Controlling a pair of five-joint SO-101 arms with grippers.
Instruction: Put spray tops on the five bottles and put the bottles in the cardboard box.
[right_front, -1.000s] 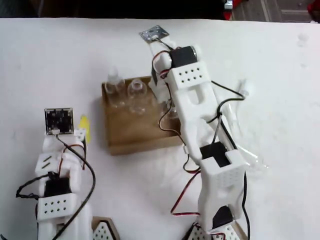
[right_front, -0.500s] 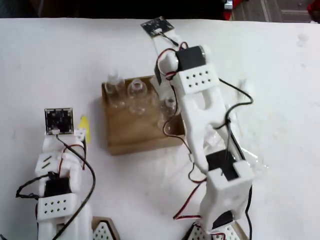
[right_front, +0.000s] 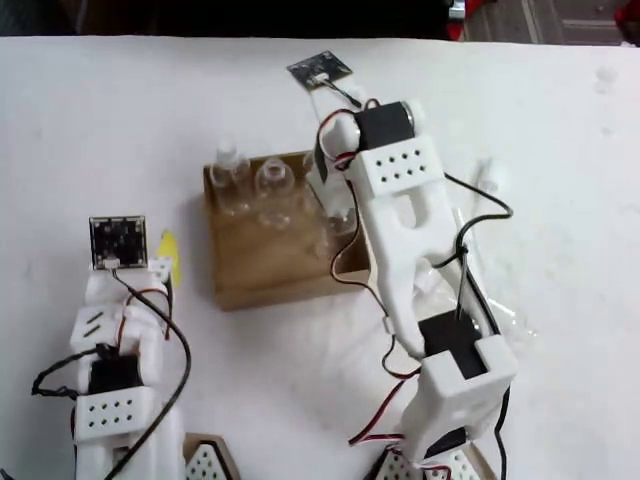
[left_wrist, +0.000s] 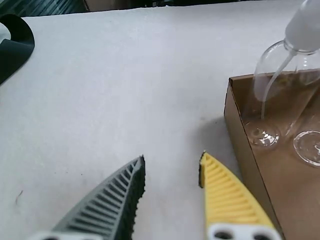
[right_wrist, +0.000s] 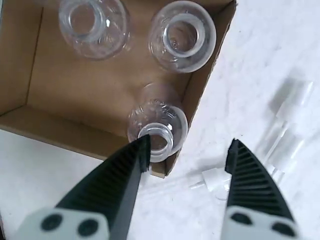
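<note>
The bottle (right_wrist: 157, 127) that matters stands upright inside the cardboard box (right_wrist: 35, 107), tight against the wall nearest the right gripper (right_wrist: 189, 141), and its neck looks bare. The right gripper hangs just above it with its two dark fingers spread wide and nothing between them; one fingertip sits over the bottle's rim, the other over the table outside the box. Two more bottles (right_wrist: 92, 22) (right_wrist: 182, 35) stand farther in, apart from each other. A spray top (right_wrist: 290, 125) lies on its side on the table just beside the box, with a small white piece (right_wrist: 215, 180) nearer the wall. The step in hand seems to be fetching that top, so the arm should lift straight up before swinging out, since a sideways move could catch the rim and tip the bottle. The top is best taken across its head with the tube left free to hang, so it can drop into the neck. The left gripper (left_wrist: 172, 157) rests low over the table (left_wrist: 100, 75), fingers apart and empty, beside the box's other side, where one bottle (left_wrist: 282, 70) already wears a white top. It could steady the bottle during capping.
</note>
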